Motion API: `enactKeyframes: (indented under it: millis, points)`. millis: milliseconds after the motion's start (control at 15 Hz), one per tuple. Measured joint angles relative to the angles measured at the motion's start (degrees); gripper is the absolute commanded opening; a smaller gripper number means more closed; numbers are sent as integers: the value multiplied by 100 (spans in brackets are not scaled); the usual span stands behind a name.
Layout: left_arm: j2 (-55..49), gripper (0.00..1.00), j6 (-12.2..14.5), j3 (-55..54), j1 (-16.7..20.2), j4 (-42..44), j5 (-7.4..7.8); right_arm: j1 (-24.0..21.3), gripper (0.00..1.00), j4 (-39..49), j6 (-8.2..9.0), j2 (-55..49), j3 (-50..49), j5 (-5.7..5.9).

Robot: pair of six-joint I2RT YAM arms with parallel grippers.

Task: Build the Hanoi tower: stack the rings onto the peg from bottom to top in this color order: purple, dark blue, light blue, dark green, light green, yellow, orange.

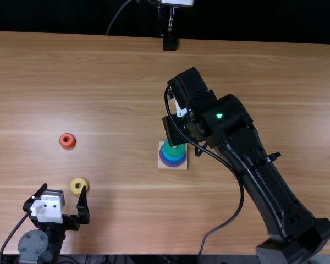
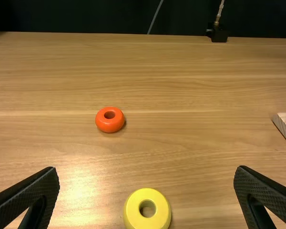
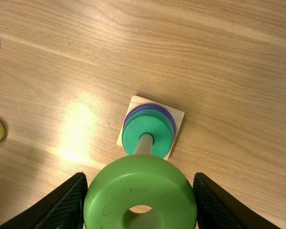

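1. R gripper [image 1: 179,130] clamped on lt green ring [image 3: 140,176], held nr peg [image 3: 144,145].
2. Peg on wood base [image 3: 178,116] w/ ring stack [image 3: 133,136]: purple at btm, dk green on top.
3. L gripper [image 1: 64,187]: fingers wide apart, nothing btwn.
4. Yellow ring [image 2: 133,210] on table [image 1: 121,99] nr L gripper; orange ring [image 2: 109,125] farther off.

- Counter [image 1: 110,82]: light brown, streaked with lengthwise wood grain.
- Base [image 3: 137,101]: pale wood.
- Peg [image 3: 143,144]: pale greyish beige.
- Purple ring [image 1: 174,165]: plain purple.
- Blue layers [image 1: 172,158]: shades of blue.
- Dark green ring [image 3: 135,137]: plain, teal-tinged green.
- Light green ring [image 3: 140,174]: mid-green, flecked with small dark marks.
- Yellow ring [image 2: 133,210]: uniform yellow.
- Orange ring [image 2: 103,125]: uniform reddish orange.
- Left claw [image 1: 64,188]: black, finely cross-hatched.
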Motion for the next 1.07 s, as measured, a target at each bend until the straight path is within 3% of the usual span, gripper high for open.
enactKeyframes:
  millis: [1067]
  points:
    - [0, 100, 4, 2, 0, 0, 0, 37, 0, 39, -2, 304, 46, -44]
